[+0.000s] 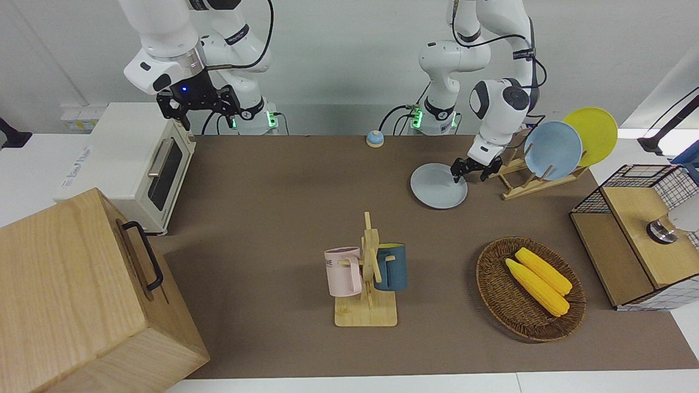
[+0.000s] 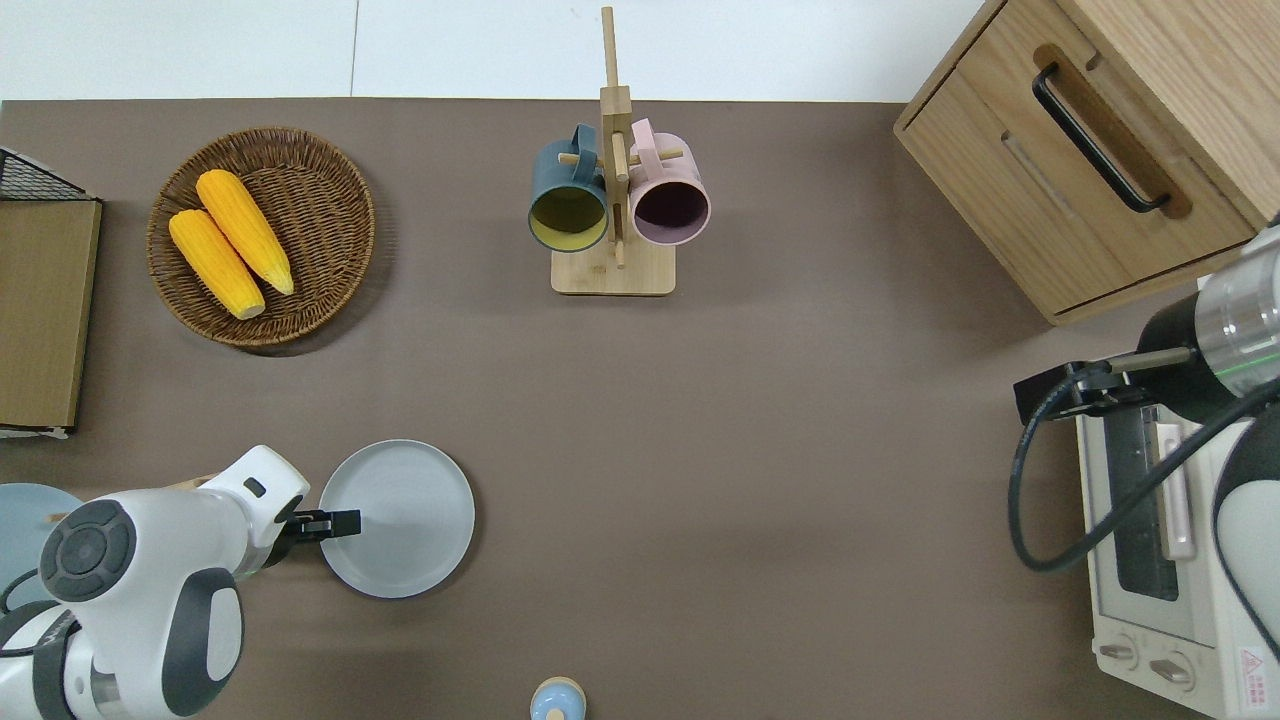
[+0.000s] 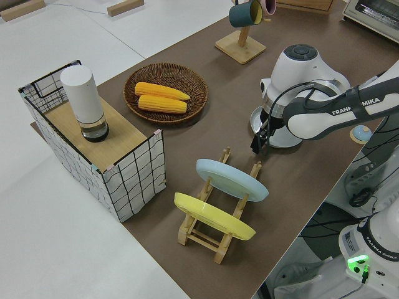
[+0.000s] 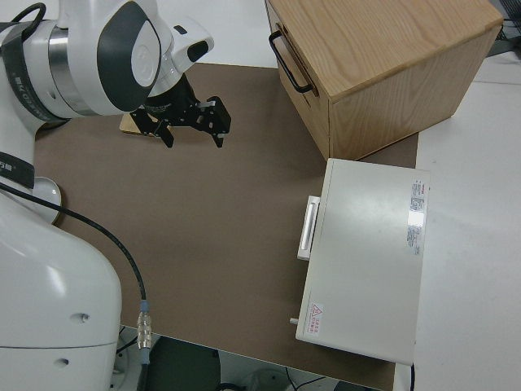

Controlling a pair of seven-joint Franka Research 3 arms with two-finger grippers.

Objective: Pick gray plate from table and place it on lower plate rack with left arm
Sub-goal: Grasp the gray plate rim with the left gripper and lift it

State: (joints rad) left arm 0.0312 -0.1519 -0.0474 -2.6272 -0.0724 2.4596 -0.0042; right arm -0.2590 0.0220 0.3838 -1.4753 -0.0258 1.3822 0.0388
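On desk (image 1: pixel 306 180), gray plate (image 1: pixel 437 188) lay flat. Left end effector (image 1: pixel 473 170) sat at plate's 9 o'clock rim in overhead view, fingers apart. Right arm parked.

1. This is a robotics lab staged as a kitchen: two white arms (image 1: pixel 491 103) bolted at a table (image 1: pixel 284 180) covered with a brown mat, plain white walls around.
2. Kitchen props stand spread out on it: a white toaster oven (image 1: pixel 131 164), a wooden mug tree (image 1: pixel 368 273) with two mugs, a plate rack (image 1: pixel 538 177), a wicker basket (image 1: pixel 505 305) of toy corn.
3. Loose black cables (image 1: pixel 527 52) run along the arms.
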